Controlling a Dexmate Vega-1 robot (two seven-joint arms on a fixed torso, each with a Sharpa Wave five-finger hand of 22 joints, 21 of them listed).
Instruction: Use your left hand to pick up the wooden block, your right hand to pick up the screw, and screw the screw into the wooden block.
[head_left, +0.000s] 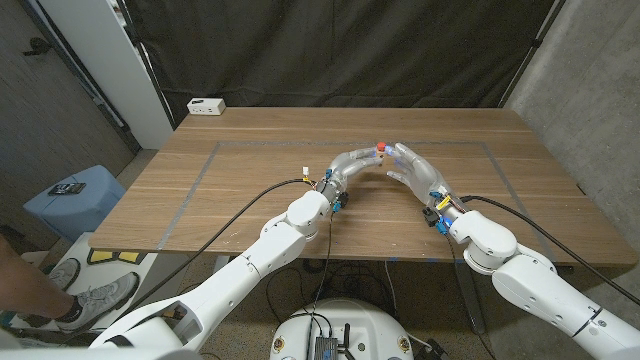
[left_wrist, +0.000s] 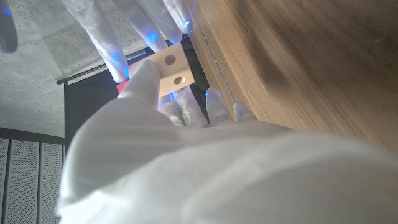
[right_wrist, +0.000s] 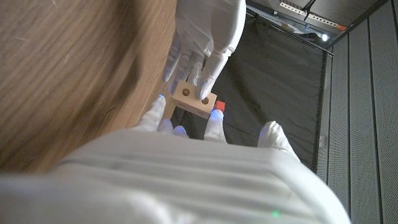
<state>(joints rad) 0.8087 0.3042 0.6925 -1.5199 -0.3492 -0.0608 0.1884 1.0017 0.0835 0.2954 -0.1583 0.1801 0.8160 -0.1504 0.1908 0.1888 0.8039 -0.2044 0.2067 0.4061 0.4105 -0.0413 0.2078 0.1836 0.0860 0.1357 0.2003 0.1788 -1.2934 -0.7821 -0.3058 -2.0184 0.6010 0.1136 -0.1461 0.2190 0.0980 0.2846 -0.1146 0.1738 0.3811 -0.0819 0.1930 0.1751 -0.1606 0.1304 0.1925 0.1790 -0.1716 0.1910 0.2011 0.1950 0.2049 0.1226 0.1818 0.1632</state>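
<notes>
Item: wooden table (head_left: 250, 190), light brown, with a faint rectangular outline marked on its top; dark curtain along the far side. Left hand (head_left: 352, 166), white-gloved, raised above the table's middle, fingers reaching toward the right; in the left wrist view the left hand (left_wrist: 155, 155) holds the wooden block (left_wrist: 173, 73) between thumb and fingers. Wooden block: pale, small, rectangular, two round holes showing on one face; held in the air over the middle of the table, between the two hands; also seen in the right wrist view (right_wrist: 194, 99). Right hand (head_left: 420, 173), white-gloved, raised opposite the left hand, fingertips meeting it at the block; in the right wrist view its fingertips (right_wrist: 163, 123) touch the block's near edge. Screw: a small red part (head_left: 381, 147) shows at the point where the two hands meet, and a red patch (right_wrist: 220, 106) sits just beside the block in the right wrist view; cannot tell whether this is the screw's head, nor whether the right hand has hold of it. Other: white power strip (head_left: 206, 105) at the table's far left corner; blue stool (head_left: 75, 198) on the floor left of the table; a person's shoe and leg (head_left: 40, 290) at the near left edge.
</notes>
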